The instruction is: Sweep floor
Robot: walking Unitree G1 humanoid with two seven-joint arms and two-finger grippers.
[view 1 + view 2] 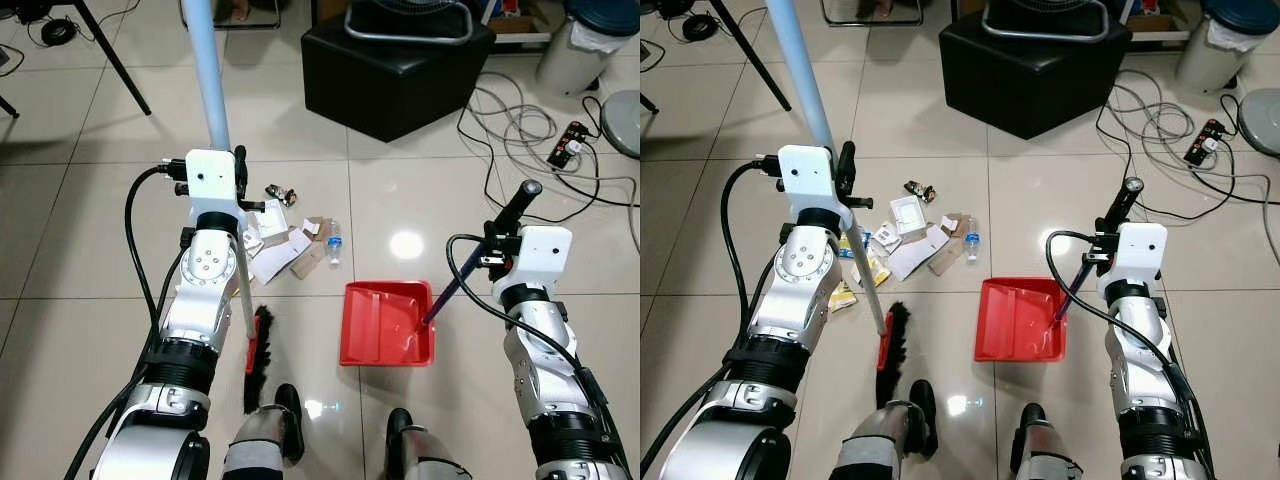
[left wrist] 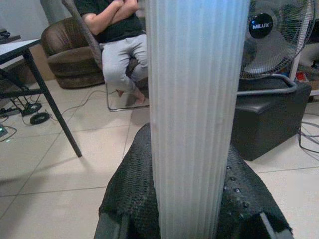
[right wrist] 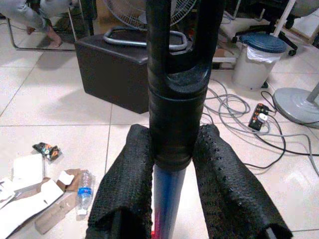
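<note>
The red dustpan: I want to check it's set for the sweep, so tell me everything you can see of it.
The red dustpan looks like glossy plastic, a shallow tray with raised walls, nothing in it. It sits flat on the tiled floor in front of the robot's feet. Its long dark handle rises at a slant to the right gripper, whose jaws are closed on the black grip. The litter pile lies a little beyond it to the left, the broom head beside it, neither touching.

Both silver arms bent forward, wrists raised. Left gripper [image 2: 192, 219]: textured black fingers [image 2: 127, 199] clamped on pale blue ribbed broom pole [image 2: 194, 99]. Right gripper [image 3: 172, 199]: black fingers [image 3: 124, 189] closed around black-capped dark blue dustpan handle [image 3: 174, 124], angled down toward the floor.
</note>
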